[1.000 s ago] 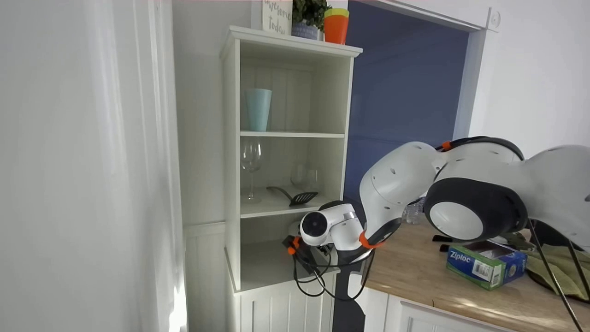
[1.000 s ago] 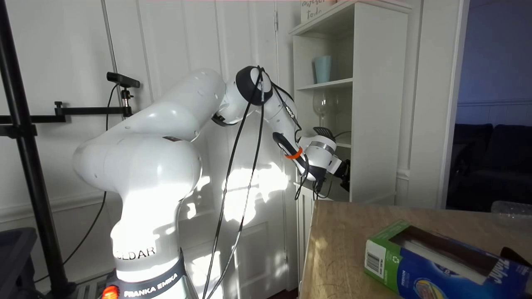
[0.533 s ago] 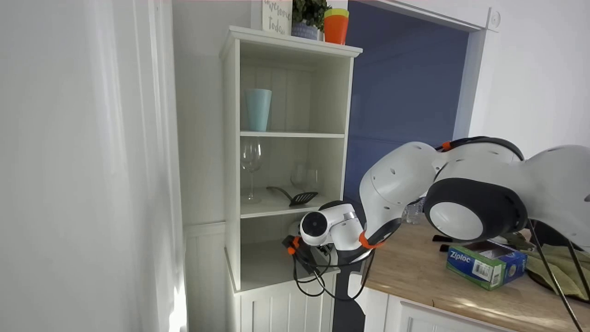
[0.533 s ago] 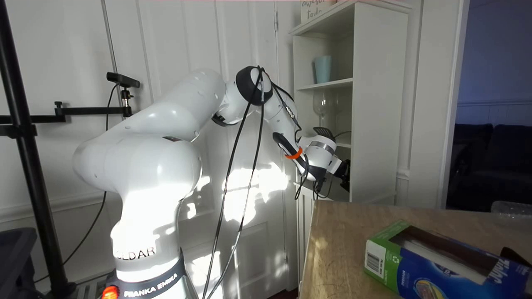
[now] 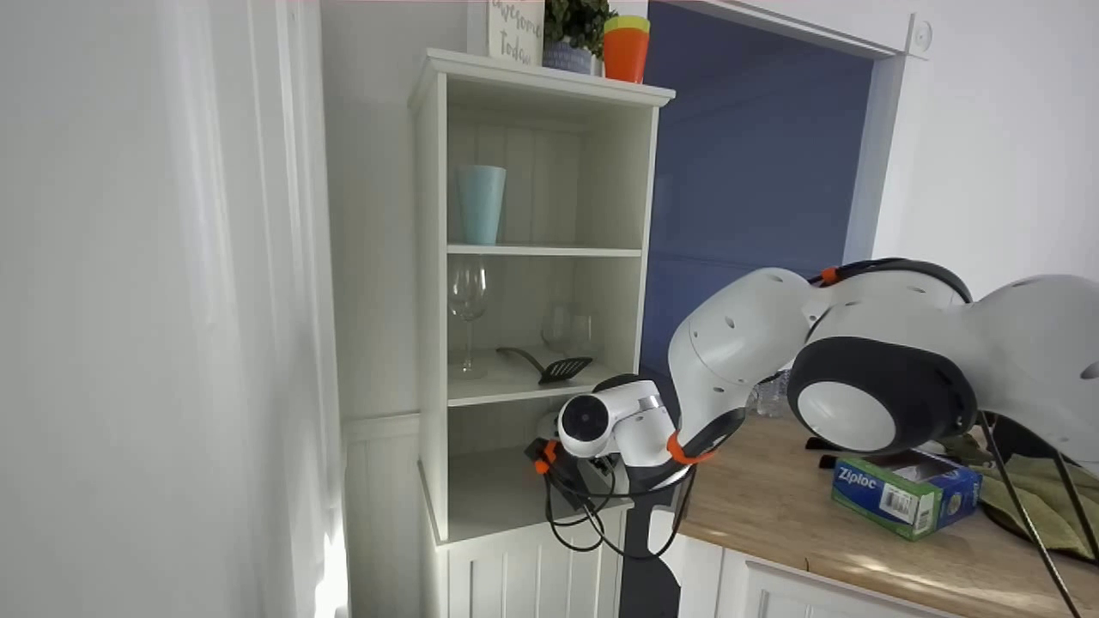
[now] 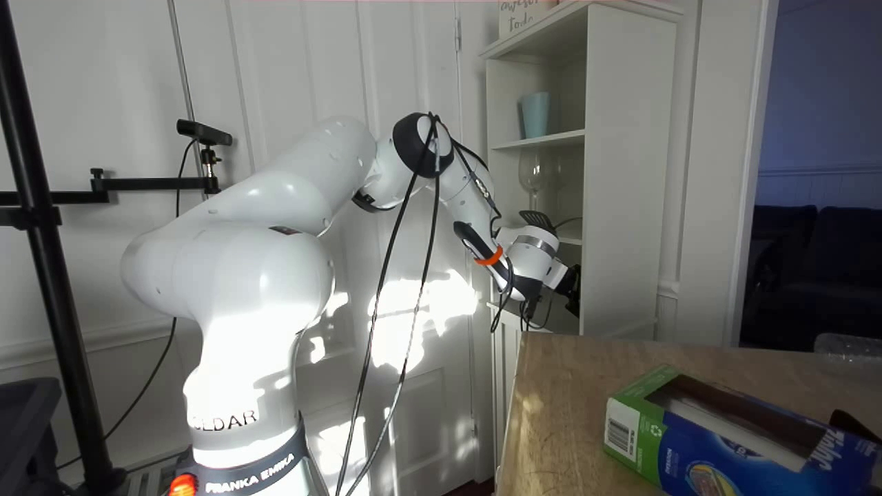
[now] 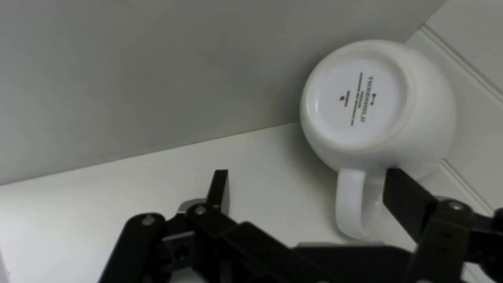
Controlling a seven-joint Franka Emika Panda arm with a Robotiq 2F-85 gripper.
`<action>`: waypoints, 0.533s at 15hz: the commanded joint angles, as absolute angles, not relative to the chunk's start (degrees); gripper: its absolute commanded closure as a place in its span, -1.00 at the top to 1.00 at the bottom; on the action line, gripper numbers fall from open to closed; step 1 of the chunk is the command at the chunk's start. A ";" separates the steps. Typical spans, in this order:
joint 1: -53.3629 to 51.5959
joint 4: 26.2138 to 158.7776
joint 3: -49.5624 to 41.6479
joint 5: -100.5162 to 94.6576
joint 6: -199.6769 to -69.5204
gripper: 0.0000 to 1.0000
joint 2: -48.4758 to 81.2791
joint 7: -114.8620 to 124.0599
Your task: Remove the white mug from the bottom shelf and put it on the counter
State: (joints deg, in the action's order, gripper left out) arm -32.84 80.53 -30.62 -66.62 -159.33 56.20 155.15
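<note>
Base of mug [image 7: 375, 98] reads THRESHOLD, sideways in wrist view; finer print too small to read. Ziploc box [image 5: 901, 502] on worktop [image 5: 773, 532], lower right of an exterior view. Sign [image 5: 515, 33] at top there: "awesome Today". Arm base [image 6: 248, 451] says FRANKA EMIKA, lower left of an exterior view. The mug: white, rounded, on bottom shelf [image 5: 488, 493], upper right of wrist frame, base to camera, handle [image 7: 348, 200] pointing down. Fingers [image 7: 410, 204] wide apart, handle between them in frame; contact unclear.

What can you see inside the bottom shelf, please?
The wrist view shows the mug and the open tool there. The mug's inside faces away, unseen; in both exterior views, the arm covers part of the shelf.
</note>
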 commanded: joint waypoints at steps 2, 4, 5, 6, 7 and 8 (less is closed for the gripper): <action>-32.79 80.43 -30.62 -66.62 -159.38 1.00 56.26 155.15; -32.79 80.42 -30.62 -66.62 -159.40 1.00 56.26 155.15; -32.79 80.42 -30.62 -66.62 -159.40 1.00 56.26 155.15; -32.79 80.42 -30.62 -66.62 -159.40 1.00 56.26 155.15; -32.79 80.42 -30.62 -66.62 -159.40 1.00 56.26 155.15; -32.99 79.74 -30.29 -66.13 -158.19 1.00 56.53 154.26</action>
